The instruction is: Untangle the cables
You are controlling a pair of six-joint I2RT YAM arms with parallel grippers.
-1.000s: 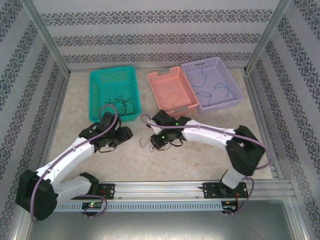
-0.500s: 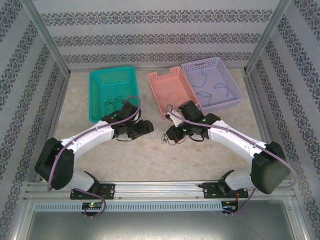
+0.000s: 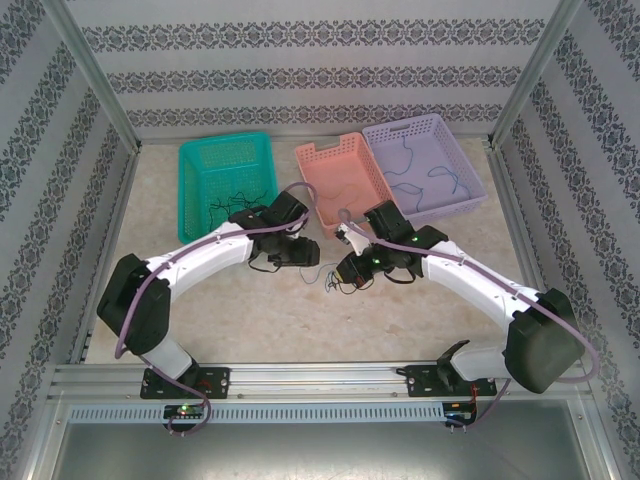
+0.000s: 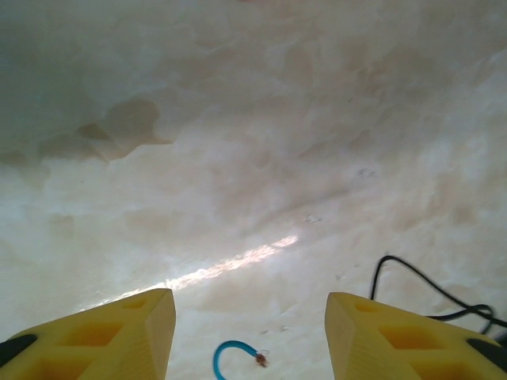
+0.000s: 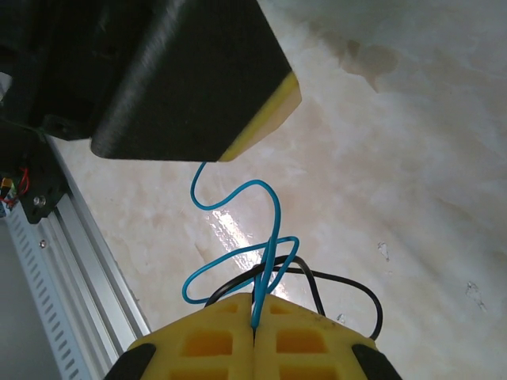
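From above, the left gripper (image 3: pixel 306 252) and the right gripper (image 3: pixel 346 276) meet near the middle of the table (image 3: pixel 250 310). A small knot of cables (image 3: pixel 329 281) lies between them, too fine here to separate by strand or colour. Neither pair of fingers can be read from this height. Behind them stand a teal basket (image 3: pixel 200 160) holding thin black cables (image 3: pixel 236 206), a pink basket (image 3: pixel 330 160), and a lilac basket (image 3: pixel 440 130) with blue cables (image 3: pixel 432 178) in it.

The left wrist camera looks down between two yellow fingertips (image 4: pixel 119 332), which stand well apart with nothing clamped. A blue cable end (image 4: pixel 231 353) curls up from the bottom edge between them (the rest is cut off). A black cable (image 4: pixel 416 279) loops in at the right and leaves the frame by the right fingertip.

At the right wrist, the yellow pads (image 5: pixel 210 340) are pressed together on a blue cable (image 5: pixel 271 237), which rises from the seam in loops. Its upper end passes behind the left gripper's black, yellow-edged finger (image 5: pixel 190 71), so contact there cannot be judged. A black cable (image 5: pixel 337 282) arcs just behind the pads, its ends hidden by them. An aluminium rail (image 5: pixel 63 253) runs along the left.
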